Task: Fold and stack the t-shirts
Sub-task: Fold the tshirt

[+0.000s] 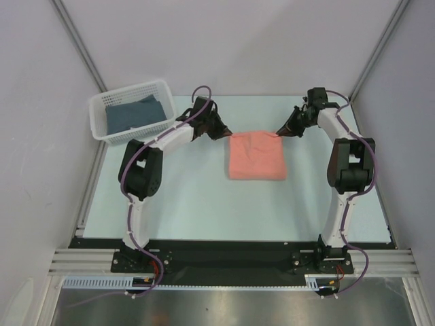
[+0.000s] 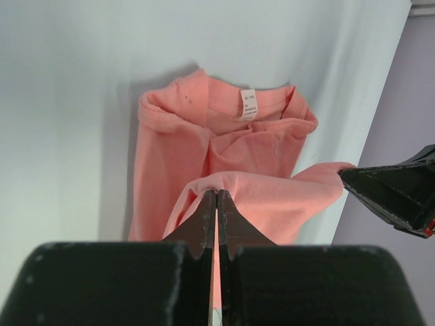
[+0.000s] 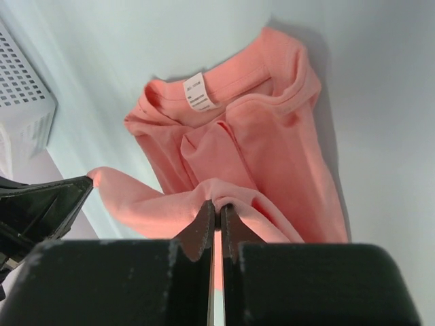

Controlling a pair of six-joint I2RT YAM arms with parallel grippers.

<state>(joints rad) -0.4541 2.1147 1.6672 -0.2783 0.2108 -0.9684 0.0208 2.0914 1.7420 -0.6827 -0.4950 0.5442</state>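
Observation:
A salmon-pink t-shirt [image 1: 255, 156] lies partly folded in the middle of the table. My left gripper [image 1: 227, 132] is shut on its far left corner, and the pinched cloth shows in the left wrist view [image 2: 216, 193]. My right gripper [image 1: 279, 132] is shut on the far right corner, shown in the right wrist view [image 3: 219, 204]. The far edge is lifted between the two grippers. The collar with its white label [image 2: 248, 104] lies on the table below. A dark blue shirt [image 1: 133, 114] lies in the white basket [image 1: 99, 122] at the far left.
The table's side rails run along the left edge [image 1: 88, 197] and right edge [image 1: 380, 204]. Grey walls close in at the back and sides. The white basket also shows in the right wrist view [image 3: 20, 102].

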